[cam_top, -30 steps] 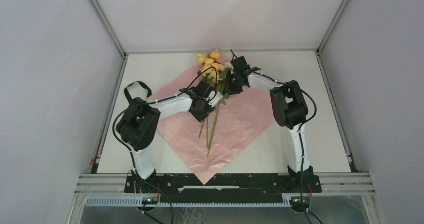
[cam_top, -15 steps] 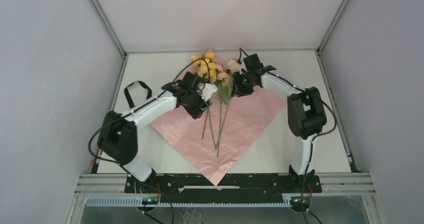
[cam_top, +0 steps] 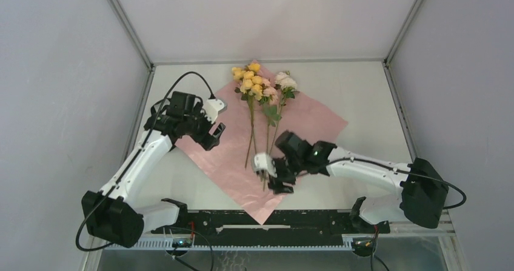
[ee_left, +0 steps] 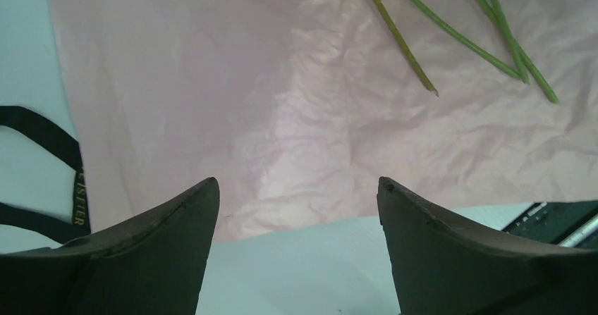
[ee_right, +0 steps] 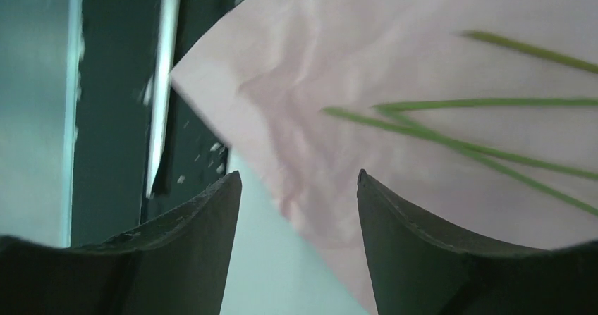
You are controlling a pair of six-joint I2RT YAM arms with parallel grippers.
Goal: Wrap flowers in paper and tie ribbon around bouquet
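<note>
Right gripper point(cam_top: 271, 175) is hovering at about 6 o'clock on the table point(cam_top: 363, 95), over the cut stem ends, its fingers standing apart with nothing between them; its wrist view is showing the paper's near corner just beyond the tips. Paper point(cam_top: 303, 131) is lying flat as a diamond, pink face up. Left gripper point(cam_top: 217, 120) is hanging at about 10 o'clock over the paper's left edge, fingers also spread and empty. Ribbon point(ee_left: 49, 139) is lying on bare table just left of that edge, seen from the left wrist. Flowers point(cam_top: 260, 86) are resting on the paper, stems running toward 6, blooms bunching at 12 o'clock.
</note>
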